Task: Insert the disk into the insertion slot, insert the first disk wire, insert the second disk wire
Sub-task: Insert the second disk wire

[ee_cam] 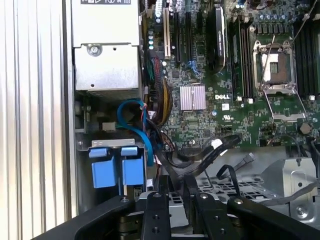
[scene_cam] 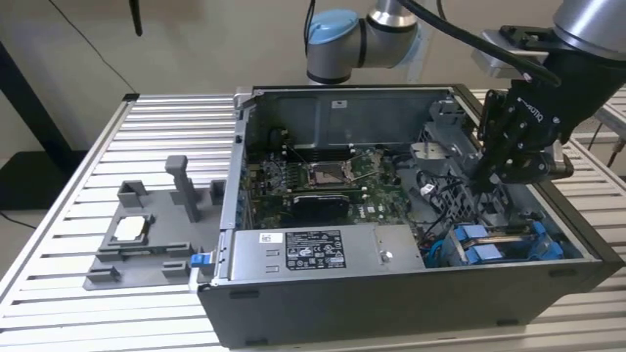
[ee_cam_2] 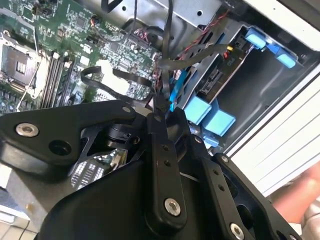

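Observation:
The disk [scene_cam: 494,246] lies in the insertion slot [scene_cam: 550,236], the drive cage at the near corner of the open case on the exterior view's right. Its blue caddy tabs [ee_cam_2: 210,116] [ee_cam: 112,172] stick out of the cage [ee_cam_2: 252,75]. My gripper [scene_cam: 489,174] hangs inside the case just above and behind the cage. In the second wrist view its fingers [ee_cam_2: 161,131] are part open at the gripper's tip [ee_cam_2: 161,104], with a thin black wire [ee_cam_2: 168,50] passing between them. A blue cable [ee_cam_2: 175,92] passes right beside the tip.
The silver power supply box [scene_cam: 313,251] lines the case's near wall. The green motherboard with its CPU socket [scene_cam: 323,173] lies in the middle. Loose black cables [ee_cam: 215,150] cross between board and cage. A grey fixture [scene_cam: 146,235] sits on the slatted table at the exterior view's left.

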Tool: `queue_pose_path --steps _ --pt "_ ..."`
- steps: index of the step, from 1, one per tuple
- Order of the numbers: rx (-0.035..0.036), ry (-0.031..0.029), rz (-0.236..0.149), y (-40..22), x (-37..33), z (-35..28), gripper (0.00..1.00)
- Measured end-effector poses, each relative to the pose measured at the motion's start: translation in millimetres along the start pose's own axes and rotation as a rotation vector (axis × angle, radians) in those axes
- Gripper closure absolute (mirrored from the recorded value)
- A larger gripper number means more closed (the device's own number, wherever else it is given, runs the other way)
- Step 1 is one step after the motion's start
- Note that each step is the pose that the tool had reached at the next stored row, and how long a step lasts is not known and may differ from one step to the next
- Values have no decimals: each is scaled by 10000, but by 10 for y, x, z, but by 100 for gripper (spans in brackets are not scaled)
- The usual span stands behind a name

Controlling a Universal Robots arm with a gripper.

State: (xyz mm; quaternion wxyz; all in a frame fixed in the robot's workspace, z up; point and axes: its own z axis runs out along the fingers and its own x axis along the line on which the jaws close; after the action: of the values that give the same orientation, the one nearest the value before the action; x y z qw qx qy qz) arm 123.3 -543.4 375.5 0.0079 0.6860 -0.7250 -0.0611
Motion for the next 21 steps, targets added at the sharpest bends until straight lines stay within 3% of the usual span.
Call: queue_pose_path --steps 4,8,16,19,21 --pt "210 65 -54 42 -12 4 73" --pt "340 175 -104 84 -26 10 73" --pt "647 538 -145 203 -77 26 73" --pt "725 710 -152 248 -114 39 73" --pt "733 759 -164 265 -124 45 73"
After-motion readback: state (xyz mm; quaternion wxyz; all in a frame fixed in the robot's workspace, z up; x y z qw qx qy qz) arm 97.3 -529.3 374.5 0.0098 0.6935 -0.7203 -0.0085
